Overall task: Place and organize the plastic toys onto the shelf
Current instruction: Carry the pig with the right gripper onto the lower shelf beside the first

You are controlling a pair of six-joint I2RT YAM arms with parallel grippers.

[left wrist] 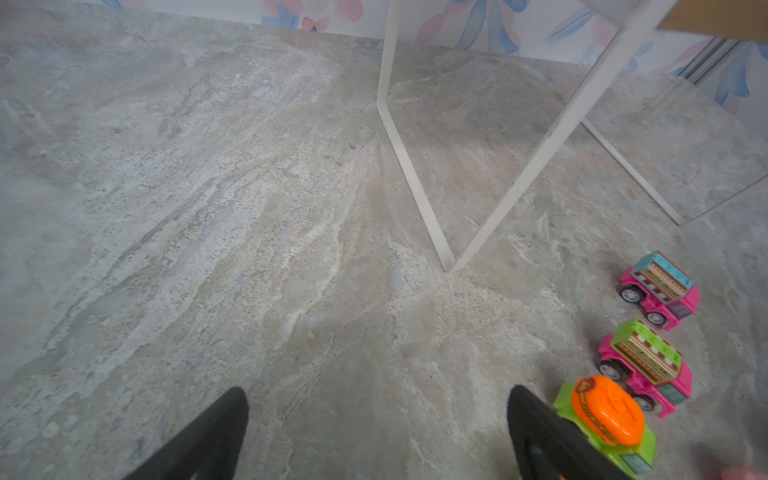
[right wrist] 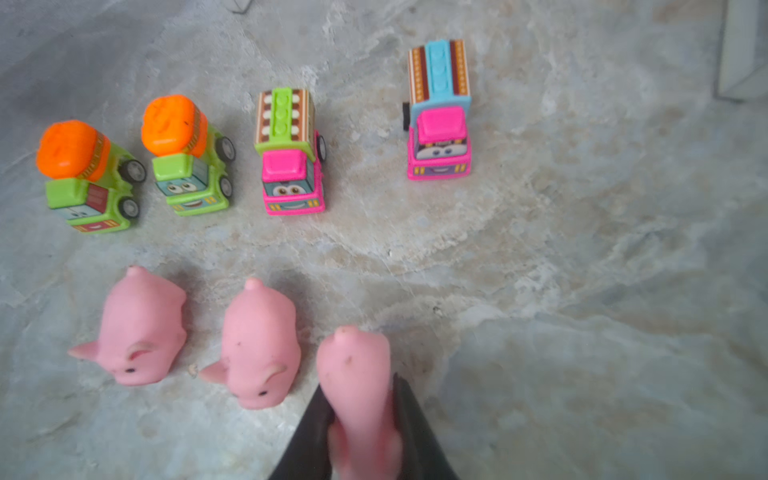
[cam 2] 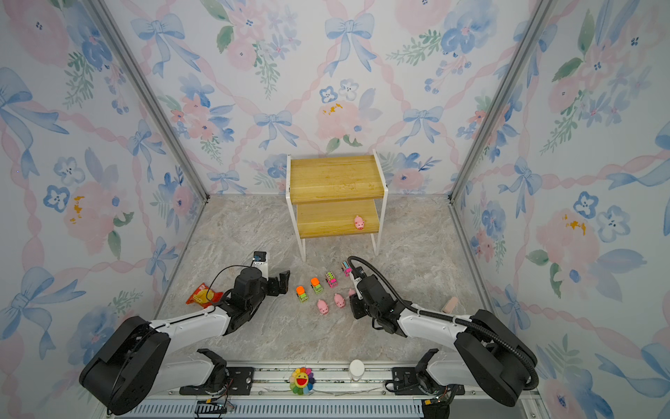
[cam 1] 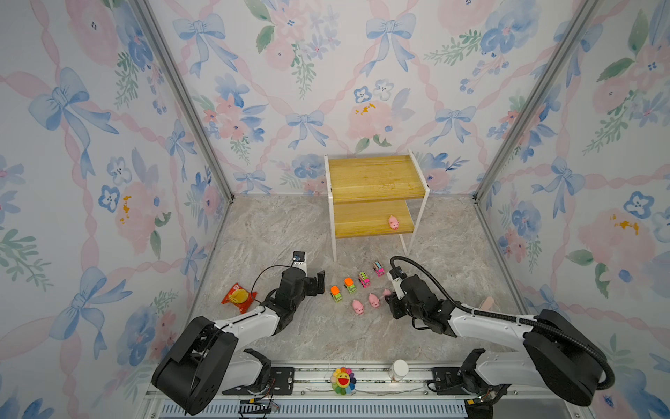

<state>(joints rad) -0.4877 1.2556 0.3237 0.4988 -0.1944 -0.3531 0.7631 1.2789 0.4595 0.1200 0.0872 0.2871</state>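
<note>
Right wrist view: the right claw (right wrist: 360, 395) is pinched narrow on the held pig (right wrist: 353, 357) (rump past the fingertips). Just beside it stand the near pig (right wrist: 259, 345) and far pig (right wrist: 143, 328). Ahead, a car row runs from the outermost green car (right wrist: 87, 178) to the blue-roofed pink car (right wrist: 440, 112). In both top views the shelf (cam 1: 362, 177), well ahead of both claws, carries the shelved pig (cam 1: 393, 222) on its lower board, near the edge on the right claw's side. The left claw (left wrist: 376, 395) gapes wide beside the outermost green car, with open floor (left wrist: 249, 208) ahead to the shelf legs.
</note>
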